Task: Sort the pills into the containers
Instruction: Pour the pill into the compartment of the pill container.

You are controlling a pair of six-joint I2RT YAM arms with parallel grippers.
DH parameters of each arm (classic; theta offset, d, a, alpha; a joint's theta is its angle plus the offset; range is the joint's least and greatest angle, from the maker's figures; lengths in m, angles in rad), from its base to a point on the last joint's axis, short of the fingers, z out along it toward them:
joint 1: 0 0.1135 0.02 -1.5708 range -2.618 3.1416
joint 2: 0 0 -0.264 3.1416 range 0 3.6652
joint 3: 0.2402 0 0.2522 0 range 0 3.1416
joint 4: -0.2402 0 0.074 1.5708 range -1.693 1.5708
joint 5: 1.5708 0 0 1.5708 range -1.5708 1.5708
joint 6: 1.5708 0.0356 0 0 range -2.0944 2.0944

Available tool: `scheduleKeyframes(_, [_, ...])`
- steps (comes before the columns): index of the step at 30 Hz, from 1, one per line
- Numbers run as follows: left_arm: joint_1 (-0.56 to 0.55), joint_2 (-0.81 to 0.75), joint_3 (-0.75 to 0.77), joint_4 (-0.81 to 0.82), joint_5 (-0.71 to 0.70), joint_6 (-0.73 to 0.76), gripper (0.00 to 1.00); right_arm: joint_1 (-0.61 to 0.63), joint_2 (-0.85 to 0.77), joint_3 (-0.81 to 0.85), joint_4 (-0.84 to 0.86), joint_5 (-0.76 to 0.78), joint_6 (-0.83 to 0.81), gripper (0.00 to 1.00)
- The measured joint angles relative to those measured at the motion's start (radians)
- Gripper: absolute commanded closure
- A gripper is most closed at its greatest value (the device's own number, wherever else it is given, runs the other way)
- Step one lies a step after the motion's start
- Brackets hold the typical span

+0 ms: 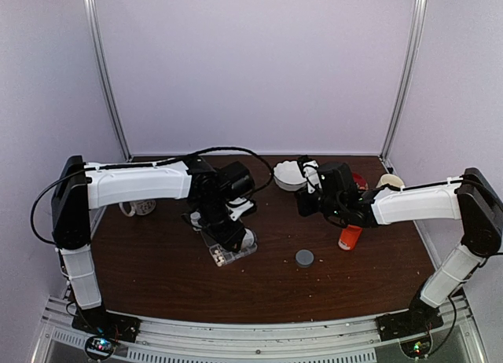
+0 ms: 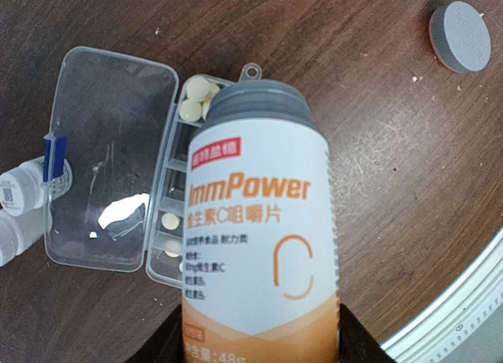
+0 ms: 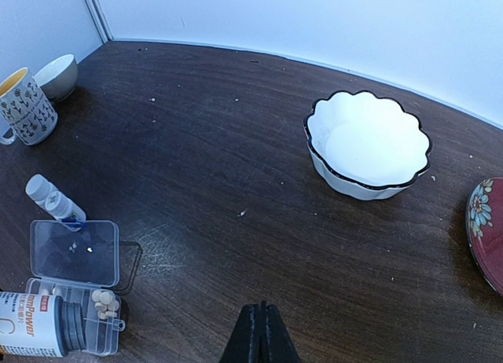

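Note:
My left gripper [image 2: 259, 339] holds a white and orange ImmPower bottle [image 2: 259, 214]. The bottle's open grey neck tips over the clear pill organizer [image 2: 161, 245]. The organizer's lid [image 2: 110, 143] lies open to the back. Pale pills [image 2: 192, 100] sit in the compartment beside the bottle's mouth, and single pills [image 2: 170, 220] lie in other compartments; the bottle hides the rest. From the top I see the organizer [image 1: 232, 254] under the left gripper [image 1: 228, 233]. My right gripper [image 3: 262, 320] is shut and empty, above bare table right of the organizer [image 3: 75, 257].
A grey cap [image 1: 304, 258] lies on the table and an orange bottle [image 1: 350, 237] stands under the right arm. Two tiny white bottles [image 2: 20, 194] stand by the lid. A scalloped white bowl [image 3: 367, 143], a red plate [image 3: 487, 229], a mug [image 3: 25, 108] and a small bowl [image 3: 56, 76] stand further back.

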Motion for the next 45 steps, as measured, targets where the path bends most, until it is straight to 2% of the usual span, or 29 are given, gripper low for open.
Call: scheduleKeyframes(45, [-0.011, -0.015, 0.007, -0.007, -0.010, -0.013, 1.00, 0.000, 0.004, 0.010, 0.000, -0.010, 0.000, 1.00])
